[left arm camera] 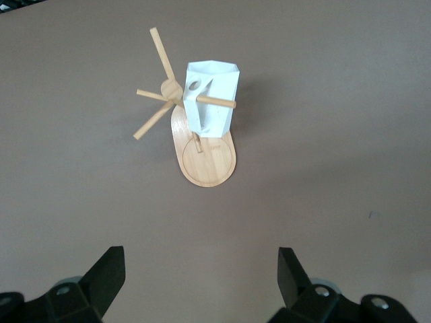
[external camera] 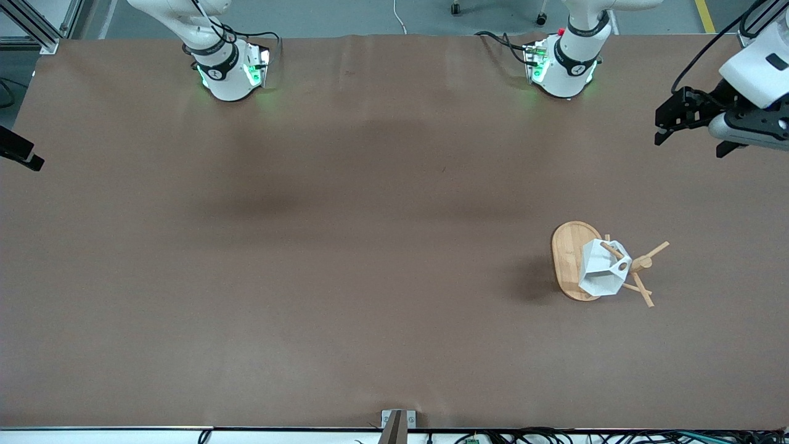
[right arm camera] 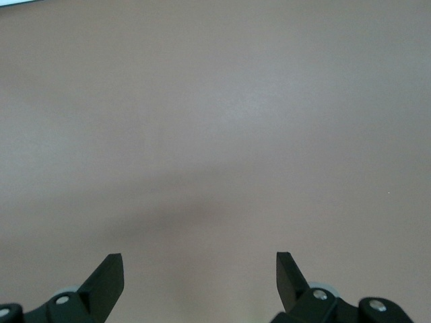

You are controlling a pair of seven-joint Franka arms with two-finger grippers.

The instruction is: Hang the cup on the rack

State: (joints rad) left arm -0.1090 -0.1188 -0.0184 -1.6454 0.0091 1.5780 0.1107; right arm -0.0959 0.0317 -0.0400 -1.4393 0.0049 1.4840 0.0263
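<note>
The white faceted cup (external camera: 599,274) hangs by its handle hole on a peg of the bamboo rack (external camera: 567,256), which stands toward the left arm's end of the table. The cup is tilted and sits over the oval base. The left wrist view shows the cup (left arm camera: 214,101) on the rack (left arm camera: 209,158), well apart from my left gripper (left arm camera: 201,252). My left gripper (external camera: 689,145) is open and empty, up in the air near the table's end. My right gripper (right arm camera: 199,256) is open and empty over bare table; only a black part of it (external camera: 21,154) shows in the front view.
The brown table (external camera: 370,246) carries nothing but the rack. Both arm bases (external camera: 231,68) (external camera: 564,65) stand along the edge farthest from the front camera. A small metal bracket (external camera: 397,422) sits at the edge nearest the front camera.
</note>
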